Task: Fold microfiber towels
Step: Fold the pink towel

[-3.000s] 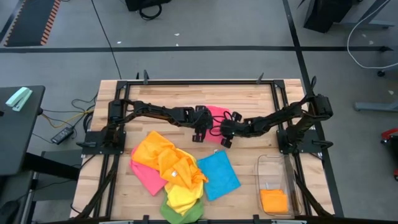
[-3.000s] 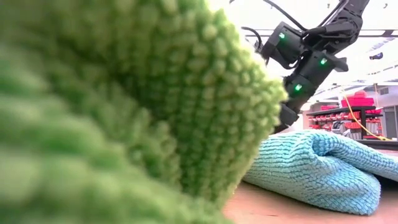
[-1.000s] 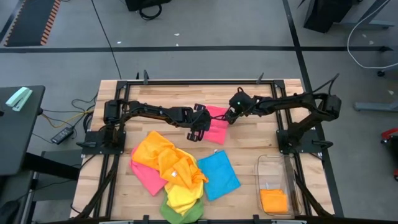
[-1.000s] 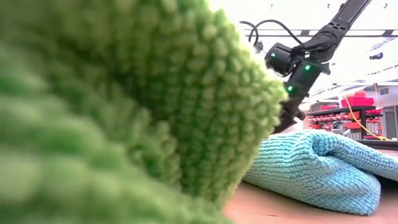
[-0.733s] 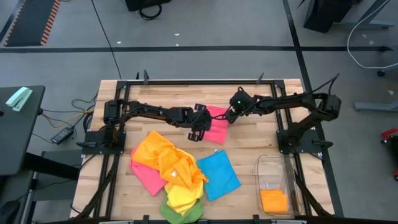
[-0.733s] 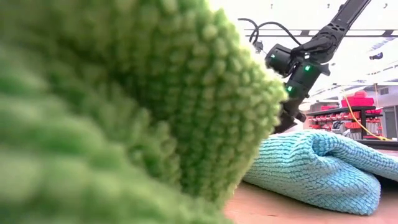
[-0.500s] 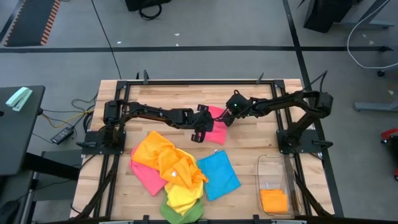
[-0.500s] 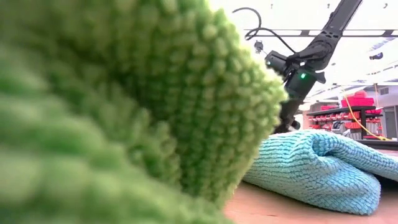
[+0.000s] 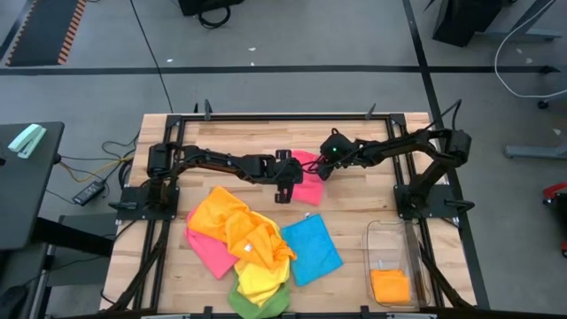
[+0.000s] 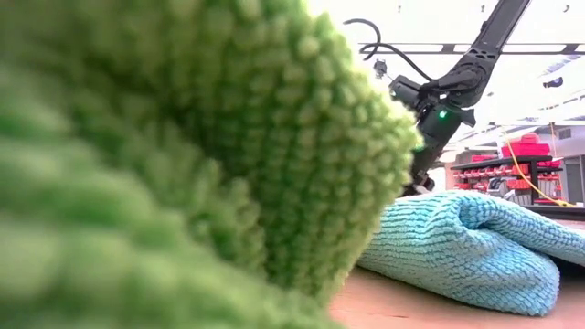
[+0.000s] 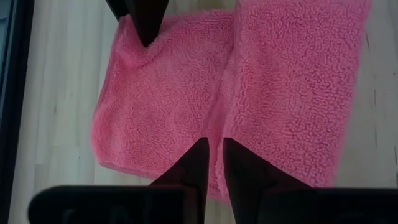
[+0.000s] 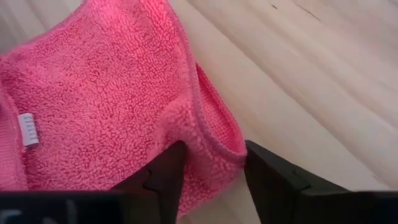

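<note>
The pink towel being folded lies in the upper centre of the high view, above the heap of loose towels that fills the lower centre, and both arms meet over it. The left gripper sits at the towel's left edge; the right gripper sits at its upper right corner. So the cloth runs between the two sets of jaws, and each arm is nearest its own side of it.

In the left wrist view the left fingers stand almost together, with only a narrow slit between them, hovering over the pink towel where a fold line runs away from the jaws toward the top of the frame. The towel is already doubled there: a thicker panel at right, a single layer at left.

In the right wrist view the right gripper has its fingers apart, straddling a raised corner of the pink towel; the hem loops up between them in the lower centre of the frame, with bare table to the upper right. Whether they grip yet cannot be told; they look to be closing.

The coming move likely turns on that corner: the towel lies mostly to the left of the right jaws, so a pull would carry it across toward the left gripper's side.

A blue towel lies flat at lower centre right, and the clear bin at lower right holds a folded orange towel.
</note>
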Controlling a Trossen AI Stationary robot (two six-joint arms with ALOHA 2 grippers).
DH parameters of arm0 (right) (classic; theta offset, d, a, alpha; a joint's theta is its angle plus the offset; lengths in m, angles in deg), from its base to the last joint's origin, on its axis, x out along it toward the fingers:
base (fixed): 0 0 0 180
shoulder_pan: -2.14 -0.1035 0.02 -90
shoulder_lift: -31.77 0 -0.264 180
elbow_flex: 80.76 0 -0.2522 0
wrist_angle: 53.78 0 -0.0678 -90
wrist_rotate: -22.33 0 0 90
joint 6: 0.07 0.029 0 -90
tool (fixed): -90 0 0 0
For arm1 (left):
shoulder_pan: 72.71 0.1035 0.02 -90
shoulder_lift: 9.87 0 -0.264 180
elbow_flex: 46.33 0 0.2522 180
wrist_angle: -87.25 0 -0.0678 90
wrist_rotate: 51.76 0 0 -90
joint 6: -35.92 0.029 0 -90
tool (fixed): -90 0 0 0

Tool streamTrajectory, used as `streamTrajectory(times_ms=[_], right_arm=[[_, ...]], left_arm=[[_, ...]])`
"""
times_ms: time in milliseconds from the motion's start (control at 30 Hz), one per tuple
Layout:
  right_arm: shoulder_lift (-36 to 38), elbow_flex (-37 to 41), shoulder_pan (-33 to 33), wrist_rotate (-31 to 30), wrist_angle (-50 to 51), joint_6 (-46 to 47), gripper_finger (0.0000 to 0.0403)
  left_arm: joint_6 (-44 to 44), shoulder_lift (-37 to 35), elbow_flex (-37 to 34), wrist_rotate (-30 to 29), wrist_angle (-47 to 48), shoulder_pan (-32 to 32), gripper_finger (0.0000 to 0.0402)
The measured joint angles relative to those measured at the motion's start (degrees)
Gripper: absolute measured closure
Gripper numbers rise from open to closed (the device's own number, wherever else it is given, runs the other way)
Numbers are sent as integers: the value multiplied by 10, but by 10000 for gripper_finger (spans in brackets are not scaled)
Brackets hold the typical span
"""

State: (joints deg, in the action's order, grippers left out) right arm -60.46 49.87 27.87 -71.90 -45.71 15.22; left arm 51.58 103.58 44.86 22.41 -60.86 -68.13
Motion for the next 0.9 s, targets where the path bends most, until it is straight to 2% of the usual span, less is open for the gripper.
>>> streamTrajectory(times_ms=[400, 600, 900], right_arm=[[0, 0, -4, 7, 1, -61, 373], [0, 0, -41, -4, 1, -113, 392], [19, 0, -106, -114, 5, -208, 394]], left_arm=[[14, 0, 0, 1, 56, 23, 356], [0, 0, 0, 39, 58, 53, 366], [0, 0, 0, 61, 52, 84, 344]])
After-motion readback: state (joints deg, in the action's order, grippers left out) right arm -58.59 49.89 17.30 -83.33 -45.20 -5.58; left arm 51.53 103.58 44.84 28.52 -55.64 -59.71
